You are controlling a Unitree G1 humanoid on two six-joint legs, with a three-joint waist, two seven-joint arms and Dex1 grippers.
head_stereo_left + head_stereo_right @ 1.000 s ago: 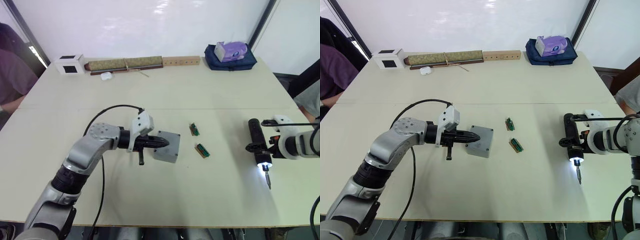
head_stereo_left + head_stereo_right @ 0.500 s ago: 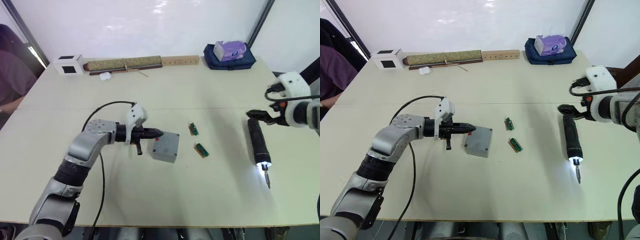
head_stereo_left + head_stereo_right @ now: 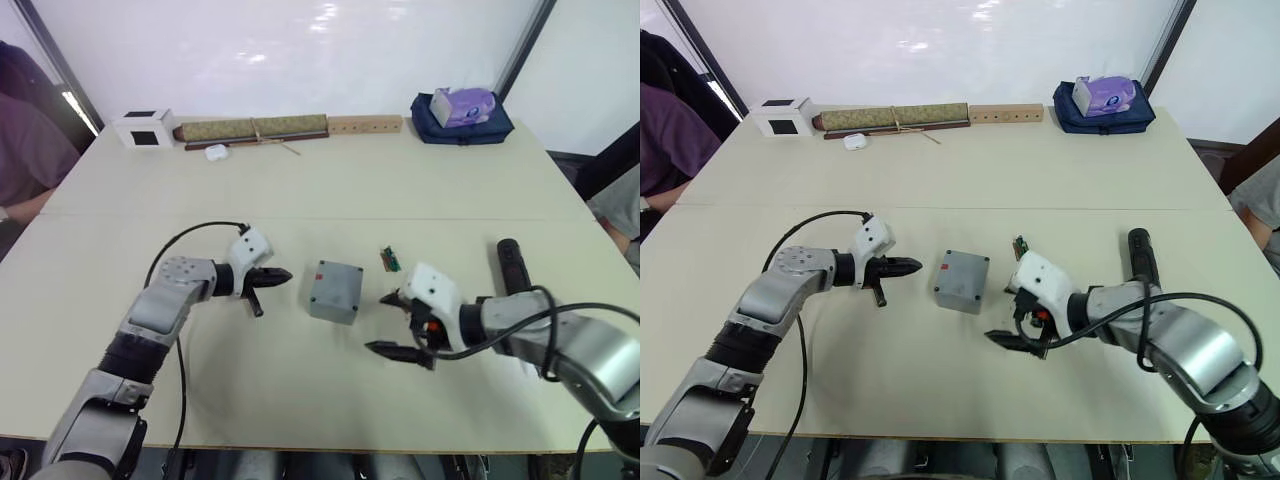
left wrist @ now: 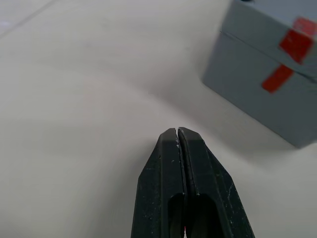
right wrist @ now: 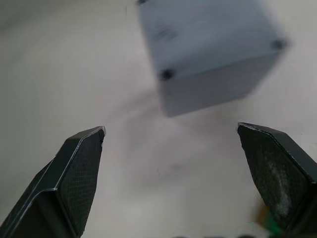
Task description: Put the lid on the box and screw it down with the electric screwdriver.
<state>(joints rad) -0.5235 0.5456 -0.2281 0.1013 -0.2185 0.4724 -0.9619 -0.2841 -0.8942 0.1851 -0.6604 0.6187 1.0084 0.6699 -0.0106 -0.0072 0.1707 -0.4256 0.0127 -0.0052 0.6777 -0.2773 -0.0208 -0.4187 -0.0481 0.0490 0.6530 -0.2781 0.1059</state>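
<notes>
box point(image 3: 335, 291) mid desk point(image 3: 300, 400), lid point(image 3: 338, 275) sitting on top | left gripper point(image 3: 282, 275) just left of box, jaws pressed together, holding nothing | right gripper point(image 3: 392, 324) near box's right, jaws spread wide | electric screwdriver point(image 3: 512, 262) lying further right of box, behind right arm

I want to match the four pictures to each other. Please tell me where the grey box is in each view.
Left eye view: the box sits mid-table, between the two grippers.
Right eye view: the box again sits mid-table.
Left wrist view: its side with the red mark lies ahead of the left gripper, apart from it.
Right wrist view: it lies beyond the right gripper.
Shared landmark in the first three: the red mark.
</notes>
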